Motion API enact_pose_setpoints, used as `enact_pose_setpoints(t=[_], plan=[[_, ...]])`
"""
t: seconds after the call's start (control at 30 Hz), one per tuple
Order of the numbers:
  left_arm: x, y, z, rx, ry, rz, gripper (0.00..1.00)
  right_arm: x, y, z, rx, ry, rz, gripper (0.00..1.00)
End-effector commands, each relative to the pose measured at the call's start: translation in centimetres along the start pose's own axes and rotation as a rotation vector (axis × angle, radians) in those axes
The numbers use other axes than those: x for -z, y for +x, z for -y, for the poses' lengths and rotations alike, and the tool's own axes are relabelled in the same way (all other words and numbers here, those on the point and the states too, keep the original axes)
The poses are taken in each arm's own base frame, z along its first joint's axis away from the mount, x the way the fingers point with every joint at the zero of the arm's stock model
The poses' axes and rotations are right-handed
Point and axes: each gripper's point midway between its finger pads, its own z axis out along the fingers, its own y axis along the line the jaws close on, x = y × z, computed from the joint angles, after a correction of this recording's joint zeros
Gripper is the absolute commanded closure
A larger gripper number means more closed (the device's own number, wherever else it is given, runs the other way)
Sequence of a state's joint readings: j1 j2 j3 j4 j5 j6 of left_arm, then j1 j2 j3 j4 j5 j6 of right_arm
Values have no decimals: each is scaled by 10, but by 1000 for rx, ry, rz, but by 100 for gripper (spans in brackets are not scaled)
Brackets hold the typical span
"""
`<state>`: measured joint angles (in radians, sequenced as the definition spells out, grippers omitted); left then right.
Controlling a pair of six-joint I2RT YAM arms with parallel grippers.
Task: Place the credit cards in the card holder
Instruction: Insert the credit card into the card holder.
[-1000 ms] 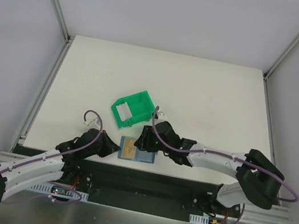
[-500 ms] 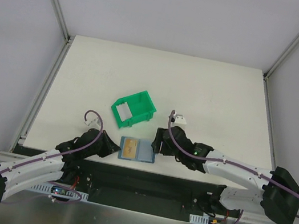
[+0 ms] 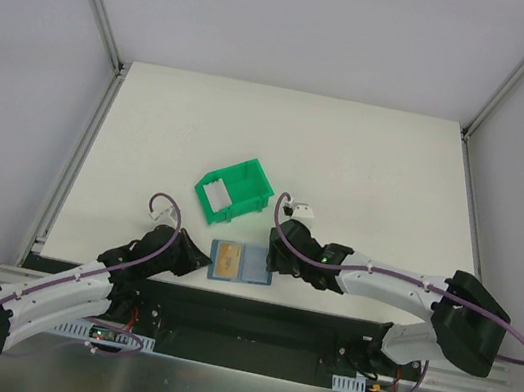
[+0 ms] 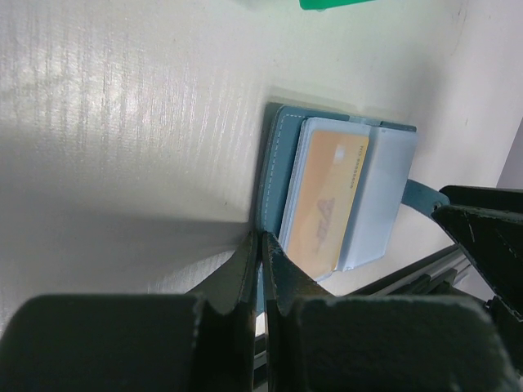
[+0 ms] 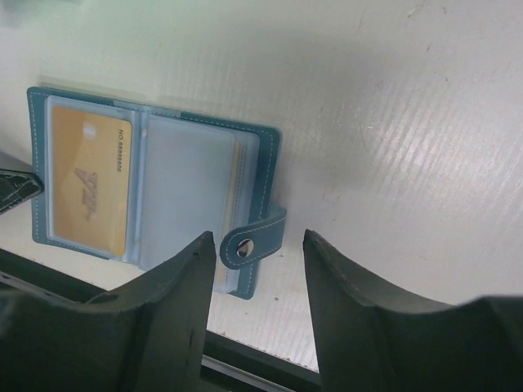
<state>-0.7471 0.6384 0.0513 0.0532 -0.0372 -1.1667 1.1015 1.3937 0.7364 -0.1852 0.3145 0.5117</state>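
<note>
Both ends of the open card holder (image 3: 240, 262) are covered, I see: left gripper (image 4: 261, 237) pinches its nine-o'clock edge, right gripper (image 5: 260, 235) gapes wide at three o'clock (astride the snap strap (image 5: 268, 227)).

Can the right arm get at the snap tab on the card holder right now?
Probably yes: the right gripper is open just above the snap tab of the card holder, with nothing between.

Green bin (image 3: 234, 189) angled on white table (image 3: 379, 166).
</note>
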Motion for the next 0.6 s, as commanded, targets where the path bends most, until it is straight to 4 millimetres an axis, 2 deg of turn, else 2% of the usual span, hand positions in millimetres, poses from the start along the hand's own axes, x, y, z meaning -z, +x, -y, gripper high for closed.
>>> enact_pose_setpoints(t=[0.0, 0.13, 0.2, 0.47, 0.57], plan=[[-3, 14, -31, -23, -56, -33, 100, 4, -12, -7, -4, 4, 28, 56], [-3, 14, -31, -26, -57, -34, 100, 4, -12, -3, 1, 18, 32, 78], [-3, 15, -32, -25, -61, -37, 100, 5, -12, -3, 2, 20, 32, 85], [-3, 14, -31, -27, -57, -35, 100, 10, -13, 4, 0, 36, 46, 93], [-3, 15, -29, -31, -52, -39, 100, 12, -14, 4, -11, 26, 57, 99]])
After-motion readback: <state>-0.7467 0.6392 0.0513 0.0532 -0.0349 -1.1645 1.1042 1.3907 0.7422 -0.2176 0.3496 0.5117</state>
